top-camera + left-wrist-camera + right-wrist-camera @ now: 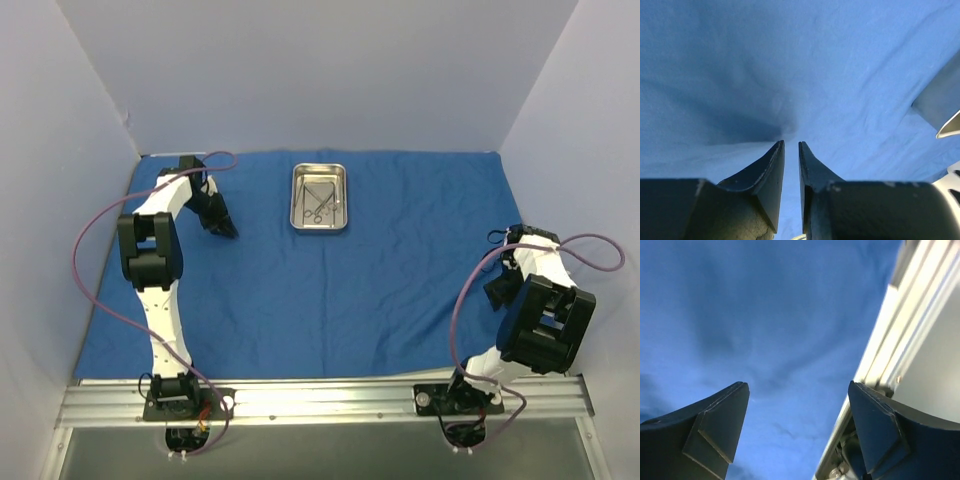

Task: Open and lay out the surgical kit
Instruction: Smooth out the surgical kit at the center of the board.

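Matt blue cloth (330,300), soft and lightly creased. The tray (296,205) is polished steel, and the instruments (320,205) are shiny metal. The left pincer (791,145) and right pincer (797,387) are matt black plastic, scuffed pale at the edges. The rail (330,398) is brushed aluminium.

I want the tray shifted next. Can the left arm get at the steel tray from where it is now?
Probably yes. The steel tray lies on the flat blue cloth just to the right of the left hand, with nothing between them and its rim exposed.
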